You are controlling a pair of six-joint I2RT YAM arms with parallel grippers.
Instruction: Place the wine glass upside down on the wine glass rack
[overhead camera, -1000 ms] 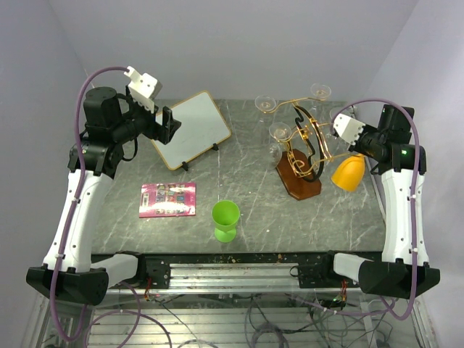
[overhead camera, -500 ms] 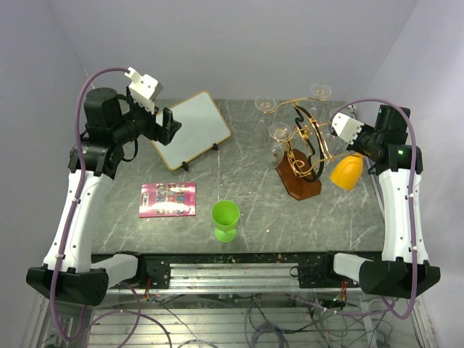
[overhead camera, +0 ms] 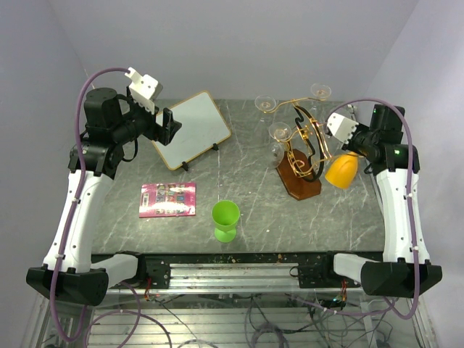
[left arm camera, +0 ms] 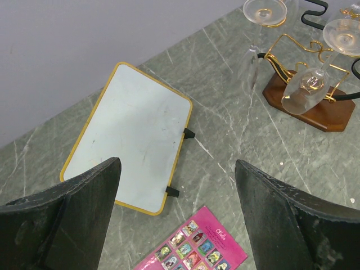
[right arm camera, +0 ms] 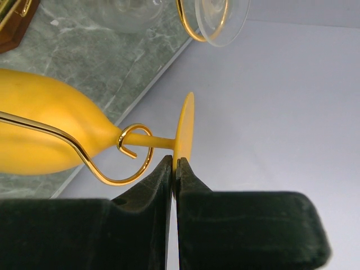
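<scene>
Wine glass (right arm camera: 48, 135), yellow, sits at the right side of the wine glass rack (overhead camera: 298, 182), its stem threaded through a curled gold hook. We see our right gripper (right arm camera: 175, 163) pinching its foot rim. Our left gripper (left arm camera: 177, 164) hangs wide open above the table (overhead camera: 254, 206).
</scene>
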